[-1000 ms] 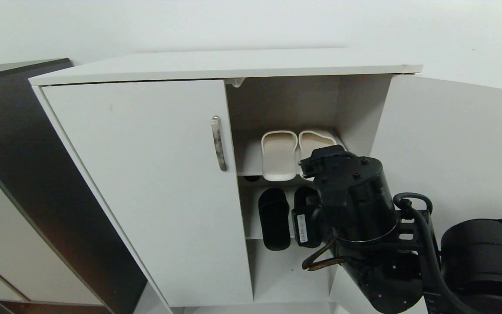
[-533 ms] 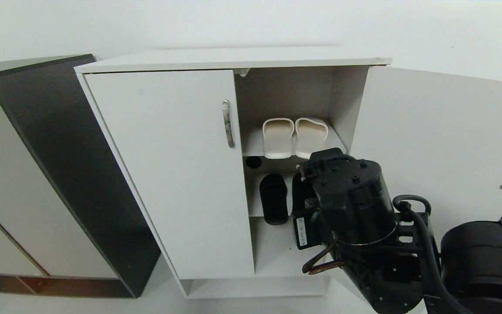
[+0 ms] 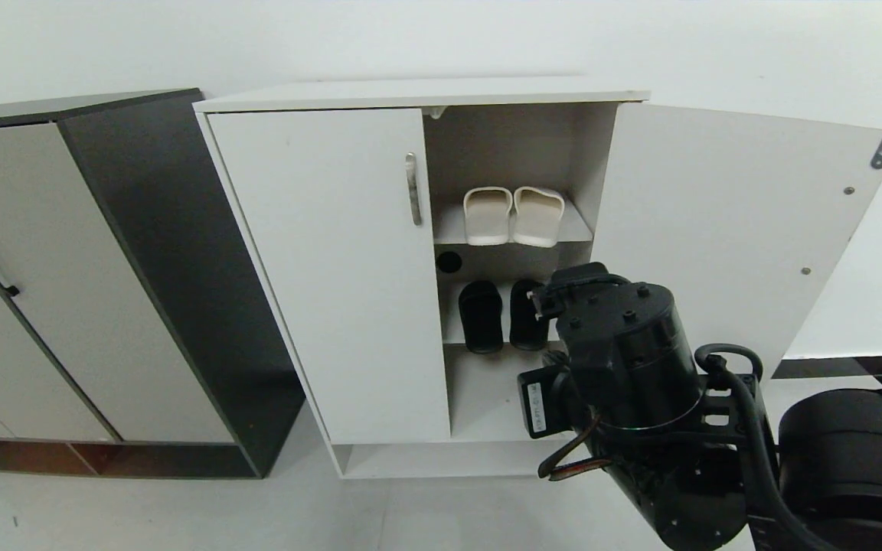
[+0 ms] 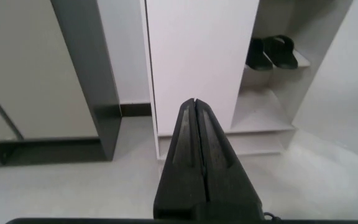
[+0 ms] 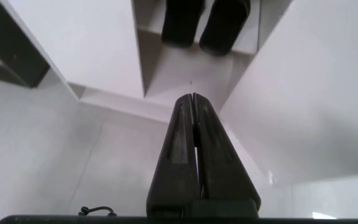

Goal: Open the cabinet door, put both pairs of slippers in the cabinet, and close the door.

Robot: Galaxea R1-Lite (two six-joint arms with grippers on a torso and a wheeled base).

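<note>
The white cabinet (image 3: pixel 426 93) stands with its left door (image 3: pixel 334 268) closed and its right door (image 3: pixel 724 222) swung wide open. A white pair of slippers (image 3: pixel 514 216) lies on the upper shelf. A black pair of slippers (image 3: pixel 501 315) lies on the shelf below, also visible in the wrist views (image 4: pixel 275 53) (image 5: pixel 204 18). My right arm (image 3: pixel 625 367) hangs in front of the cabinet's open side, and its gripper (image 5: pixel 194 96) is shut and empty above the floor, beside the open door (image 5: pixel 309 93). My left gripper (image 4: pixel 194 101) is shut and empty, facing the closed door (image 4: pixel 201 56).
A second cabinet (image 3: pixel 66 268) with dark sides and a grey door stands close on the white cabinet's left. The closed door carries a metal handle (image 3: pixel 412 189). Pale floor (image 3: pixel 181 513) lies in front, and the open door juts out to the right.
The whole head picture has shifted: the camera has drawn back, so both cabinets look smaller and farther. The slippers keep their shelves and the right door stays open.
</note>
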